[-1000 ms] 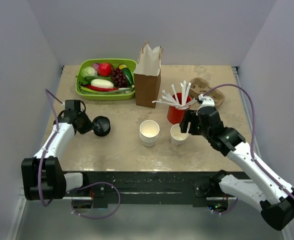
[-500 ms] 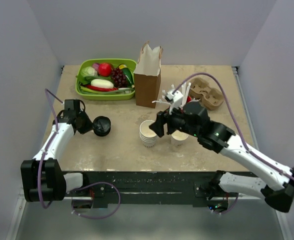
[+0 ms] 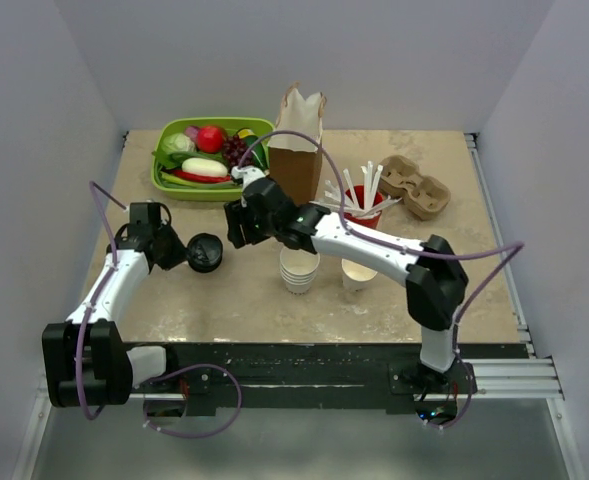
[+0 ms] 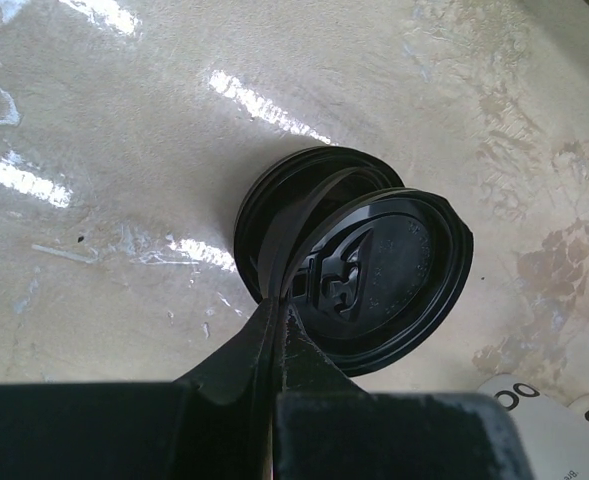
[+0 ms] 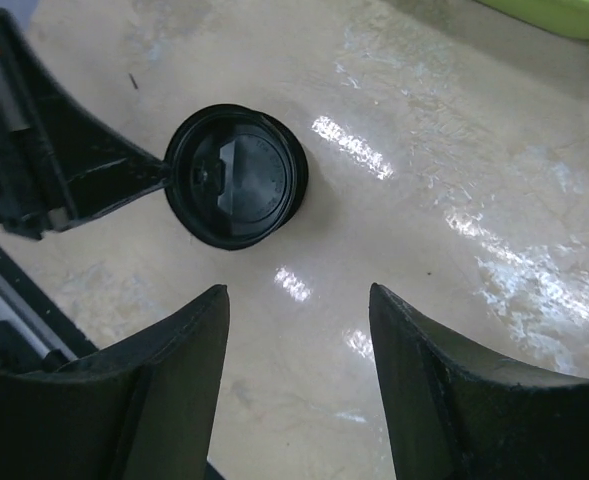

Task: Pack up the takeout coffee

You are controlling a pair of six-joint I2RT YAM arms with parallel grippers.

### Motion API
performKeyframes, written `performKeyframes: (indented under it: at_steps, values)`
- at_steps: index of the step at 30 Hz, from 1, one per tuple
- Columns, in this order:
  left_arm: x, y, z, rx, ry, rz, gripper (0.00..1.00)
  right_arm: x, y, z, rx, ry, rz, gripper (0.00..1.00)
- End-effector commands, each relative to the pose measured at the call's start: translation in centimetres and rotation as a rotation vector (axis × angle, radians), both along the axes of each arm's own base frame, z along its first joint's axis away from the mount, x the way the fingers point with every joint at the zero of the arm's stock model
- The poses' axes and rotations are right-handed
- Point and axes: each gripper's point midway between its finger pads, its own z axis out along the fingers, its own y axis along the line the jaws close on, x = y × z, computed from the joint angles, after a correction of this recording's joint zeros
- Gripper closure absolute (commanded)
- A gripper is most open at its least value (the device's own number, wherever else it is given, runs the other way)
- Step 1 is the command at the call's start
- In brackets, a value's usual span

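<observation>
The left gripper (image 4: 279,312) was clamped shut on the rim of the top lid (image 4: 374,275), holding it tilted up off a second black lid (image 4: 264,205) that lay flat on the table (image 4: 124,100) beneath it. The right gripper (image 5: 296,300) hung just beside that pair with its jaws spread wide and nothing between them, its arm stretched across above the stack of cups (image 3: 299,268). No lidded cup showed anywhere. The takeout coffee looked not yet assembled, its single white cup (image 3: 357,272) standing open-topped just right of the stack and well apart from the lids. The likeliest trouble lay in the thin hold: the lid was pinched only at one edge, so a nudge from the right gripper's fingers could have swung it round or popped it free. The lid underneath might also have clung to the top one and been dragged along, then dropped partway. The long reach was a second worry — the right arm passed close over the stack and near the red cup of stirrers (image 3: 356,220), and a low sweep could have toppled either. The paper cup looked light, so pressing a lid on off-centre might have tipped it or crumpled its rim.
</observation>
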Motion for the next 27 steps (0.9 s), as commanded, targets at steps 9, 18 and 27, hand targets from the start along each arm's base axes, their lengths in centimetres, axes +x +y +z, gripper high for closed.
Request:
performKeyframes:
  at_steps: [9, 18, 27]
  values:
    - [0.8, -0.1, 0.9, -0.003, -0.054, 0.004, 1.00, 3.2, 7.2, -5.3, 0.015, 0.063, -0.015, 0.49]
    - [1.0, 0.0, 1.0, 0.001, -0.055, 0.001, 1.00, 4.0, 7.3, -7.8, 0.006, 0.114, -0.109, 0.62]
    - [1.0, 0.0, 0.9, -0.002, -0.052, 0.005, 1.00, 3.1, 7.2, -9.0, 0.010, 0.199, -0.140, 0.75]
